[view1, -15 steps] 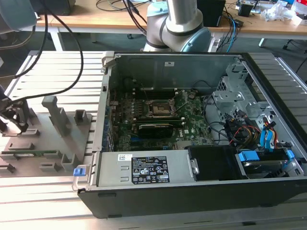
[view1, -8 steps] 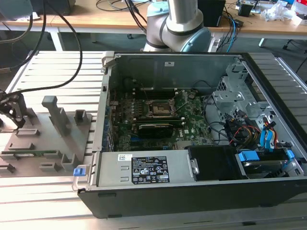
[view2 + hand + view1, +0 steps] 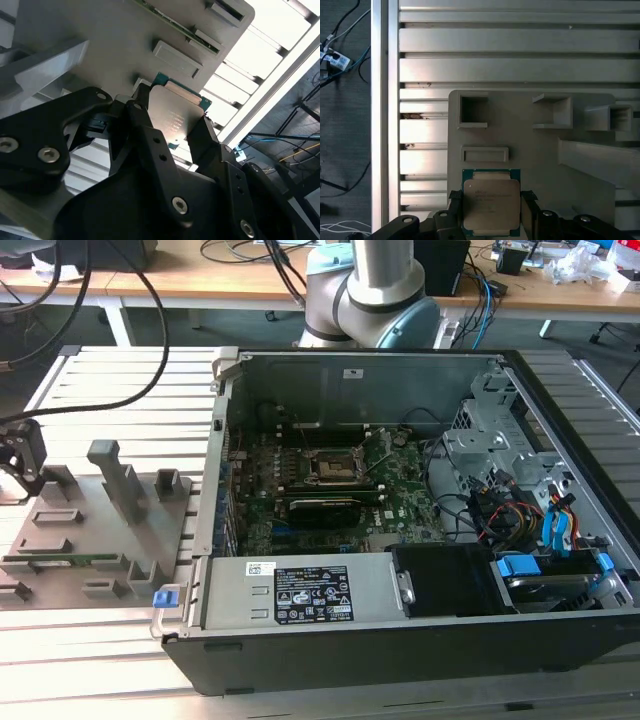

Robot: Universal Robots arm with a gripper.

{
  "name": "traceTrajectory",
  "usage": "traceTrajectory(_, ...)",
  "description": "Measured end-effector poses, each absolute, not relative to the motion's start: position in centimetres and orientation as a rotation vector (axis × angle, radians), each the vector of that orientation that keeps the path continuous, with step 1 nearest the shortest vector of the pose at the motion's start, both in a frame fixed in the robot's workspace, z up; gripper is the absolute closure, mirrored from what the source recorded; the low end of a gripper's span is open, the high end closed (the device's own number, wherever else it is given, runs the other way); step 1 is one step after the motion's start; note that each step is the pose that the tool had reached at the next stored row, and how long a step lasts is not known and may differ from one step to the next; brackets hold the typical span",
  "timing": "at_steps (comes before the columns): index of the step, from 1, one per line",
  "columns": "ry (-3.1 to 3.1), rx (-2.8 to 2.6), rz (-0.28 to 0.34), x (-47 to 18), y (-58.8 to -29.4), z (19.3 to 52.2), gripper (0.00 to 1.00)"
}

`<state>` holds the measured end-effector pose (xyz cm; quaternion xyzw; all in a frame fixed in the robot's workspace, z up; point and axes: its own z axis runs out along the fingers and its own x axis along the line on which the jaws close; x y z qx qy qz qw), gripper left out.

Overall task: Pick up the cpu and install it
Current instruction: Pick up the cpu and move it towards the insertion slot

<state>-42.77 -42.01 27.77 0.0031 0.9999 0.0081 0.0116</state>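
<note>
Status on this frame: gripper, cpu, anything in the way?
Gripper shut on cpu. It is held above grey fixture plate, outside the computer case. Nothing blocking.

In the exterior view, our end effector sits at 9 o'clock, clamped against two sides of the cpu. Upright grey blocks crowd its 3 o'clock side, with the case wall beyond. Black cables sag at 1 o'clock. We see open room above the socket and over the slatted surface at 6 o'clock.
</note>
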Motion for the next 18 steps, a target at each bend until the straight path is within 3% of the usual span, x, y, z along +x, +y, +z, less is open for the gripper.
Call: traceTrajectory(18,3.118,0.01,0.025,-42.8,-42.0,29.6,0.45)
